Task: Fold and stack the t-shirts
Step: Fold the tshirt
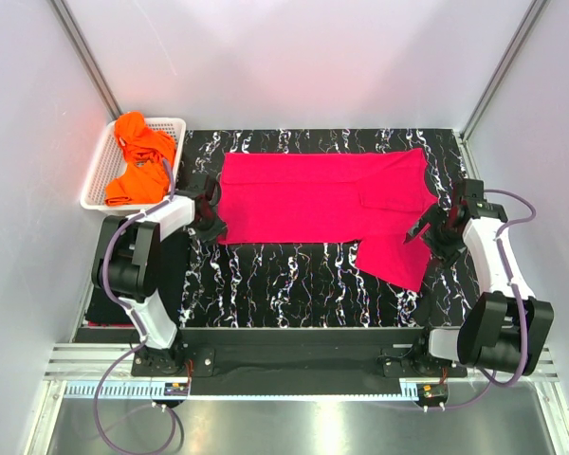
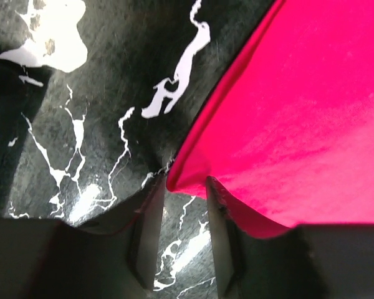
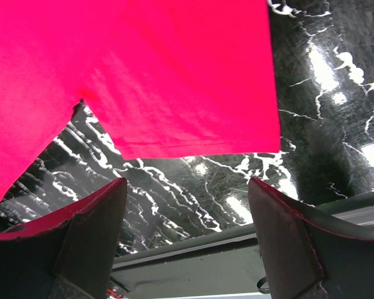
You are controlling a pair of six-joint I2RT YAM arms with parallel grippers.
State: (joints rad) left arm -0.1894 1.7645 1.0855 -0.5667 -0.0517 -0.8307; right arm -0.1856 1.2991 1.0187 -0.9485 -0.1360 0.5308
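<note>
A hot pink t-shirt lies partly folded on the black white-veined mat, with one sleeve pointing toward the near right. My left gripper is at the shirt's near left corner. In the left wrist view its jaws stand a narrow gap apart, with the pink corner at the tips and bare mat showing between the fingers. My right gripper is wide open and empty beside the sleeve. In the right wrist view it hovers over the mat, just short of the sleeve's hem. Orange t-shirts are crumpled in the basket.
A white lattice basket stands at the far left, off the mat. A dark flat shape lies left of the mat behind the left arm. Grey walls close in on both sides. The mat's near edge and a metal rail run in front of the arm bases.
</note>
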